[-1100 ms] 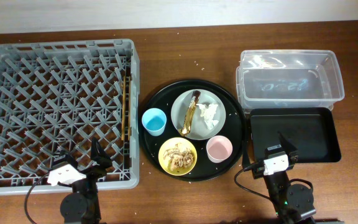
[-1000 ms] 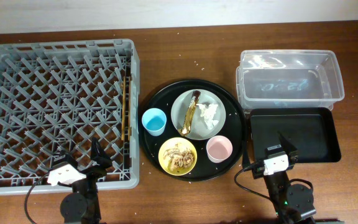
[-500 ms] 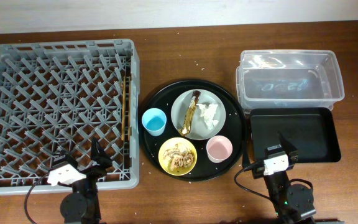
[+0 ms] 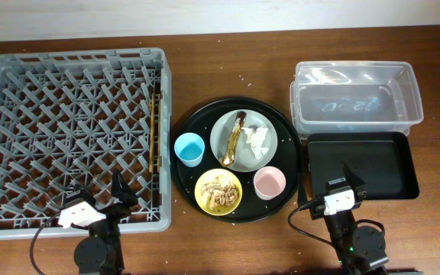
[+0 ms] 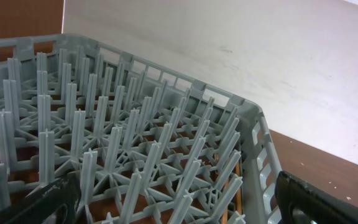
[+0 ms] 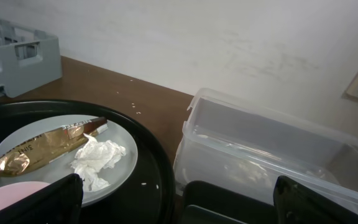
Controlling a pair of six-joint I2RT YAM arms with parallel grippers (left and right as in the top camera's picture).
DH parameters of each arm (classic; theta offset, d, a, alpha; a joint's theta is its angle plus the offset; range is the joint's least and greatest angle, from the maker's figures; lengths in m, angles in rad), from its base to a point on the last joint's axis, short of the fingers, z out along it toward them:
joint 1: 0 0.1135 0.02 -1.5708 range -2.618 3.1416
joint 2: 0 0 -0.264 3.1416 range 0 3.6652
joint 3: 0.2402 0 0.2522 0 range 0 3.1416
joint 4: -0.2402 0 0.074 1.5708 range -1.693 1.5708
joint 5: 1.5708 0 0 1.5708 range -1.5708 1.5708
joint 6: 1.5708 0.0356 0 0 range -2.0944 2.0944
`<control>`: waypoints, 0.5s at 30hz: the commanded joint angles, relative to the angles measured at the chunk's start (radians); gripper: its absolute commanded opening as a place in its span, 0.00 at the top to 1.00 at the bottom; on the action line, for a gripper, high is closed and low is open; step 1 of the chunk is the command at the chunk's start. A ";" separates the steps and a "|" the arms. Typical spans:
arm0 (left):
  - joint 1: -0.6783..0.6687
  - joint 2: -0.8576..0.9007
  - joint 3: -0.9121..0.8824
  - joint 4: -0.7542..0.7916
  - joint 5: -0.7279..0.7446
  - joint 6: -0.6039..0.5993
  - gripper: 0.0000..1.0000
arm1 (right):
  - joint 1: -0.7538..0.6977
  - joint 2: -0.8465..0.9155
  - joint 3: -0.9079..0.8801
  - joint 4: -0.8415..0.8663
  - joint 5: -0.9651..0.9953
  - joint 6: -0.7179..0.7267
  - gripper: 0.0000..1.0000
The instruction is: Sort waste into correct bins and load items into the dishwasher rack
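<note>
The grey dishwasher rack (image 4: 21,92) fills the left; its pegs fill the left wrist view (image 5: 123,143). A light-grey plate (image 4: 244,153) holds the gold-brown wrapper (image 4: 234,137) and white tissue (image 4: 257,140); both show in the right wrist view, wrapper (image 6: 39,144) and tissue (image 6: 97,158). A yellow bowl (image 4: 218,192) holds rice-like scraps. A light-blue cup (image 4: 189,149) and pink cup (image 4: 269,182) stand nearby. The clear tub (image 4: 356,103) and black rectangular tray (image 4: 361,166) lie right. My left gripper (image 4: 121,192) is open over the rack's near edge. My right gripper (image 4: 350,177) is open at the black tray's near edge.
The dishes stand on a large round black tray (image 4: 186,172) in the middle of the brown table. Two thin wooden sticks lie along the rack's right inner side. A white wall rises behind the table. Small crumbs dot the table top.
</note>
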 commanded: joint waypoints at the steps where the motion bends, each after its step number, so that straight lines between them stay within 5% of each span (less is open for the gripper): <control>1: -0.002 -0.005 -0.004 -0.002 0.007 0.005 0.01 | -0.003 -0.006 -0.008 -0.003 0.005 -0.003 0.02; 12: -0.003 -0.005 -0.004 0.063 0.052 -0.029 0.01 | -0.003 -0.006 -0.008 0.018 0.001 -0.003 0.02; 15: -0.004 -0.005 -0.004 0.041 0.079 -0.029 0.01 | -0.003 -0.006 -0.008 0.032 -0.161 0.000 0.01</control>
